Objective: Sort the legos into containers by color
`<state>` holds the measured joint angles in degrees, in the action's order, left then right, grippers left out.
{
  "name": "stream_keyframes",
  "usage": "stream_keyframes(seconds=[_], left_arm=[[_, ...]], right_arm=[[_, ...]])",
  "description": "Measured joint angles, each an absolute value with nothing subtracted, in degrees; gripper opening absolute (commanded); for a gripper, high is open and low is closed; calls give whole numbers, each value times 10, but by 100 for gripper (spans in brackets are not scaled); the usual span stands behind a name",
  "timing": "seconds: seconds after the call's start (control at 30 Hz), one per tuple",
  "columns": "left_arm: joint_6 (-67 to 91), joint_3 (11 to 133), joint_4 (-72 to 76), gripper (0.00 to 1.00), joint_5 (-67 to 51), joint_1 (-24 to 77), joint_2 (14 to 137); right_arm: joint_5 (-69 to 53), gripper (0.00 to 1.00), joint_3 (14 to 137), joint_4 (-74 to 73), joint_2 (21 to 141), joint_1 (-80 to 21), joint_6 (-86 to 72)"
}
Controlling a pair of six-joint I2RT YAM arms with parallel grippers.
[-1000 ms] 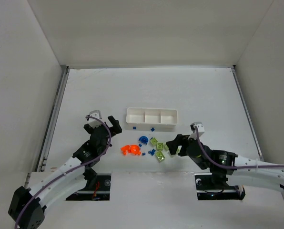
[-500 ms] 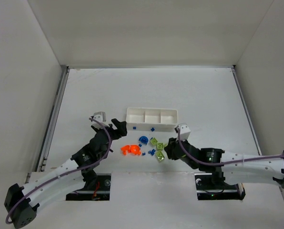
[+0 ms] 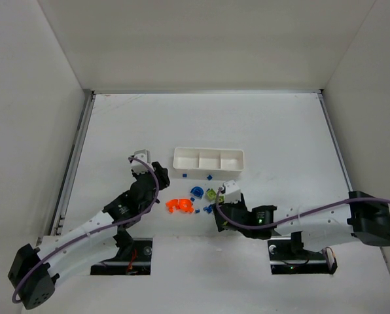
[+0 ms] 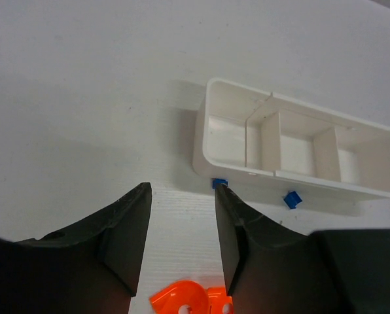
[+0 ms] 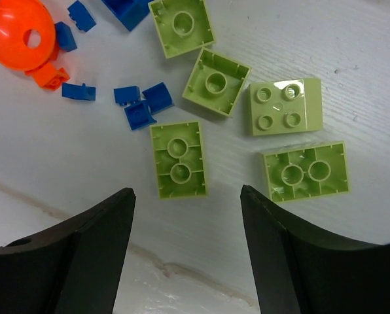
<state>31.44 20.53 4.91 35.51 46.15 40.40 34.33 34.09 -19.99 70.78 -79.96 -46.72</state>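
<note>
White walled tabletop [image 3: 201, 124]; scattered legos [image 3: 179, 205]

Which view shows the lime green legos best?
Right wrist: five lime green legos lie large and sharp, studs visible. Top external shows only tiny green specks; left wrist shows none.

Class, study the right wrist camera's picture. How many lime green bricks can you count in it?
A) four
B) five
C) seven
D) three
B: five lime green bricks show there. There are two near the top, this one and its neighbour. One with four studs lies at the right, and two lie lower down.
</note>
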Motion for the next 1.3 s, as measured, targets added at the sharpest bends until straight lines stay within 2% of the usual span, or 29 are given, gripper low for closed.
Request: stream_keyframes(seconds=[0.07, 0.23, 0.3, 0.33, 0.43, 0.57, 0.77, 0.9, 1.13, 1.3], left_arm=[[314, 204, 53, 48, 353, 465, 412], [310, 190, 81, 50, 349, 480, 402], [308, 184, 90, 50, 348, 482, 396], [307, 183, 92, 50, 348, 483, 396], [305, 183, 102, 49, 347, 483, 400], [304, 183, 110, 49, 345, 484, 412], [312, 180, 121, 47, 323, 476, 415], [320, 168, 121, 45, 308, 453, 387], [331, 150, 110, 44, 294, 410, 304], [337, 149, 104, 41, 277, 398, 304]], right_arm=[[343, 71, 341, -198, 717, -799, -470], [340, 65, 341, -178, 749, -795, -467], [336, 58, 341, -167, 767, -788, -462], [334, 50, 341, -163, 776, -782, -460], [333, 37, 342, -157, 792, -770, -456], [334, 30, 345, -158, 784, -772, -455], [336, 30, 359, -181, 713, -790, -452], [324, 29, 408, -170, 708, -747, -411], [266, 30, 568, -83, 844, -620, -323], [238, 30, 681, -63, 956, -580, -286]])
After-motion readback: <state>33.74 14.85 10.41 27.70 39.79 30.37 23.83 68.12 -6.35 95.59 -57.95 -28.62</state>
